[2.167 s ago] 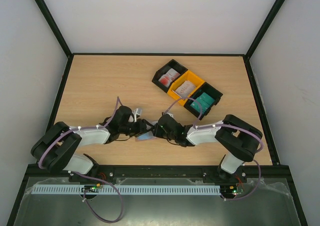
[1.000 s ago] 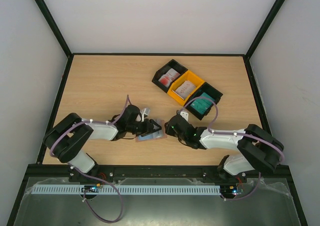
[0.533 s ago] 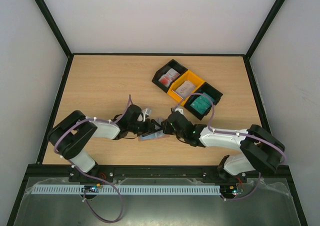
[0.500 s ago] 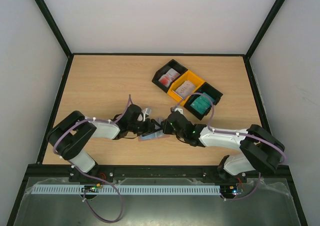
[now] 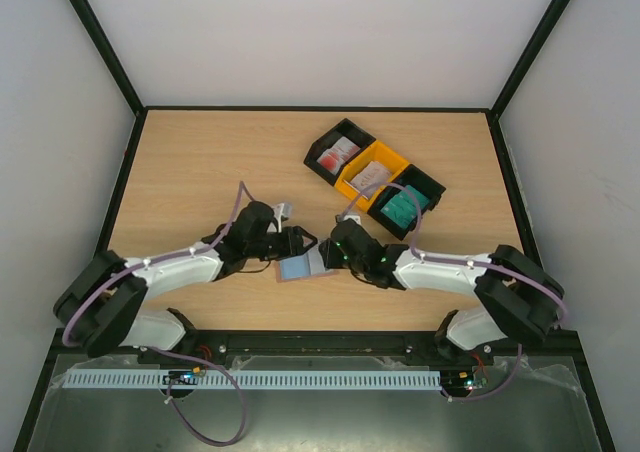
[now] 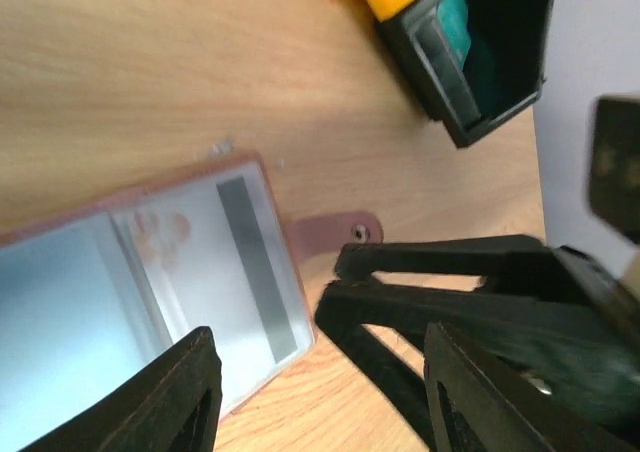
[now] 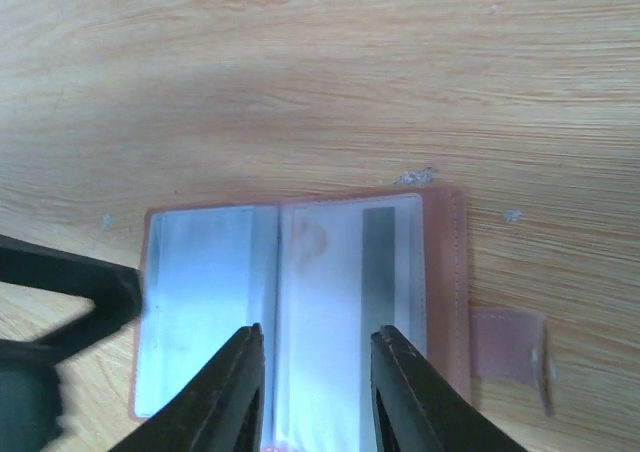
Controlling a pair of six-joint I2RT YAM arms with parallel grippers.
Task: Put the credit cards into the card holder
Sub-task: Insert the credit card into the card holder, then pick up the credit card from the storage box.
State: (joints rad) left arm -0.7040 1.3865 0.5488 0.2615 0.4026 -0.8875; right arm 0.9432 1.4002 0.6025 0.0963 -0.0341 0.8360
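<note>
The card holder point(image 5: 297, 267) lies open and flat on the table, its blue-grey inner faces up and its brown strap point(image 7: 508, 344) sticking out on the right. A white card with a red mark and a grey stripe point(image 7: 378, 272) sits in its right pocket, also seen in the left wrist view point(image 6: 250, 272). My left gripper point(image 5: 302, 242) is open and empty, just behind the holder point(image 6: 120, 292). My right gripper point(image 5: 326, 254) is open and empty, low over the holder's right half point(image 7: 290, 302). More credit cards lie in the trays: white-red point(image 5: 337, 156), pale point(image 5: 371, 178), teal point(image 5: 404, 206).
Three trays stand in a diagonal row at the back right: black point(image 5: 322, 148), yellow point(image 5: 352, 186), black point(image 5: 434, 186). The right gripper's black fingers point(image 6: 450, 272) cross the left wrist view, close to the teal tray point(image 6: 480, 52). A left finger point(image 7: 70, 282) shows at the holder's left edge.
The holder already lay open and flat under my grippers; it still does. My left gripper has let go and drawn back. My right gripper has risen away from it.
</note>
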